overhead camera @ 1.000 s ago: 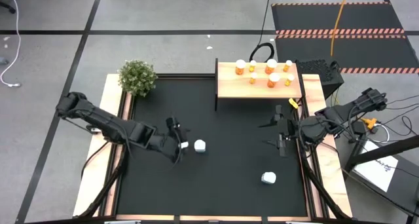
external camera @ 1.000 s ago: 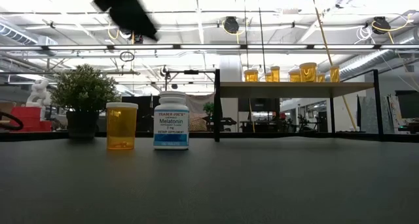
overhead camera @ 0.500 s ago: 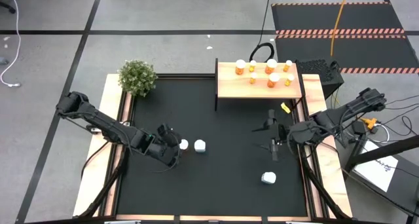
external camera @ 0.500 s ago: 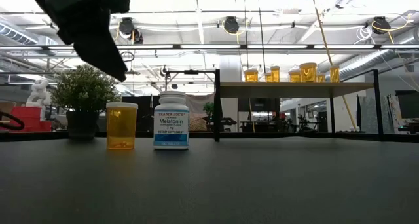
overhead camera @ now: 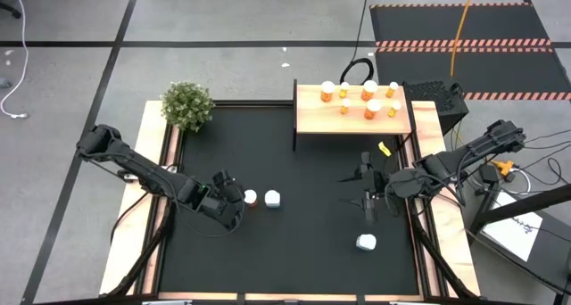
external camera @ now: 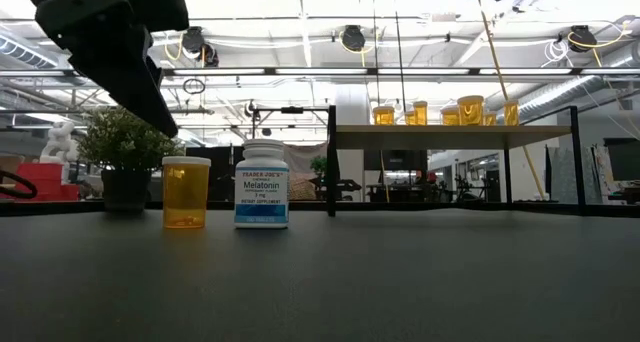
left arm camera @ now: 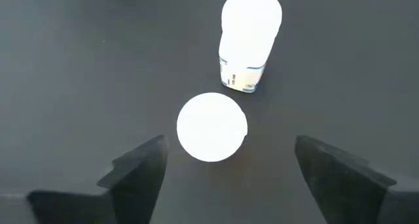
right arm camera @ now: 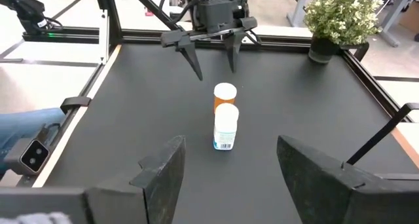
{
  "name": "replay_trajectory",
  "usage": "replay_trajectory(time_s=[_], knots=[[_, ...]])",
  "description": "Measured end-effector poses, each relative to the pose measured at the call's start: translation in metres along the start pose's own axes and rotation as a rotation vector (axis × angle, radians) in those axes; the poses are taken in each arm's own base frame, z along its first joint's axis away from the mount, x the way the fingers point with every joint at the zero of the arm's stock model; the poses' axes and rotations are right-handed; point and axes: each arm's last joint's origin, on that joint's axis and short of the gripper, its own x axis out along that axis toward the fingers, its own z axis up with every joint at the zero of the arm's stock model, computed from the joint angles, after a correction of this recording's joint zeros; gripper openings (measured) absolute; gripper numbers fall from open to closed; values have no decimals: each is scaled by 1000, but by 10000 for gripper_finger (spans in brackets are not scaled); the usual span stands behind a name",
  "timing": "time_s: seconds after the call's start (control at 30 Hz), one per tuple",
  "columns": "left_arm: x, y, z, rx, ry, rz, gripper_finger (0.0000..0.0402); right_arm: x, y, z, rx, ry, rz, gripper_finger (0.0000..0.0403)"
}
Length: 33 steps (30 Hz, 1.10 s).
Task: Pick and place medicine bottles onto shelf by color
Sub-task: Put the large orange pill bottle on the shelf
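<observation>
An orange bottle with a white cap [overhead camera: 251, 197] stands upright on the black mat left of centre, with a white, blue-labelled bottle [overhead camera: 272, 199] just to its right. Both also show in the low view, the orange bottle [external camera: 186, 192] and the white bottle [external camera: 262, 184]. My left gripper [overhead camera: 234, 198] is open, pointing down, above and just left of the orange bottle's cap [left arm camera: 212, 127]; it touches nothing. My right gripper [overhead camera: 359, 196] is open and empty at the right of the mat. A second white bottle [overhead camera: 366, 243] stands near it. The pale wood shelf [overhead camera: 310, 118] holds several orange bottles.
A green potted plant [overhead camera: 187, 104] stands at the mat's far left corner. The raised shelf [external camera: 450, 134] stands at the far right on thin dark legs. Wooden side rails run along both sides of the mat. The orange bottle and the blue-labelled white bottle stand between the two grippers.
My left gripper has drawn back a little toward the table's left edge and come lower, staying open beside the orange bottle. My right gripper has moved a little toward the table's left, still open. The bottles have not moved.
</observation>
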Motion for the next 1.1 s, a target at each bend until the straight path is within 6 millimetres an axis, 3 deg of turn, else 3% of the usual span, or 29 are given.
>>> replay_trajectory(time_s=[0.2,0.63,0.83,1.1], knots=[[0,6,-5,29,13,101,395,0,0,0,0,1,0,238],[3,3,-7,30,-15,143,379,0,0,-1,-23,9,-1,238],[14,-7,0,63,-70,99,387,0,0,-1,-10,8,-1,238],[32,-10,-7,81,-19,140,396,0,0,0,4,4,0,238]])
